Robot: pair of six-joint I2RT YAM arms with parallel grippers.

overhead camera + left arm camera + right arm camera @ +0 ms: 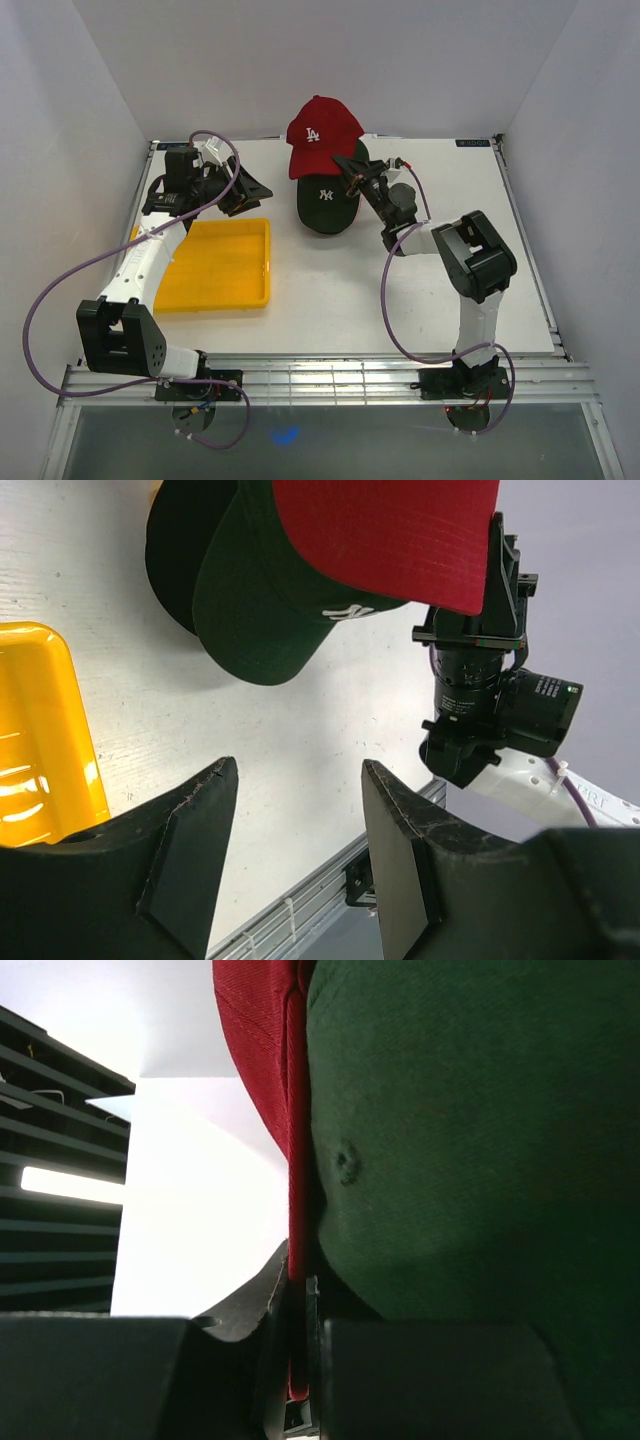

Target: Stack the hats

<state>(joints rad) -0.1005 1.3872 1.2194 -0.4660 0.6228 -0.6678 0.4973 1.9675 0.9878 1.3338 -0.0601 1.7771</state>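
Right gripper (347,168) pinches red cap (322,135) edge (thin hold), upper center; may slip sideways off green cap (325,205). Left gripper (258,188) released, empty.

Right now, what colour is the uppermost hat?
The uppermost hat is red with white LA letters, clearest in the top external view.

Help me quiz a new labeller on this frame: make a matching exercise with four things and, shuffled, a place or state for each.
Things:
1. red cap
2. dark green cap
3. yellow tray
4. left gripper

Places or states:
A. jaws apart, holding nothing
B. edge pinched in the right gripper
C. lying under the red cap
D. on the left side of the table

Pairs: 1-B, 2-C, 3-D, 4-A.
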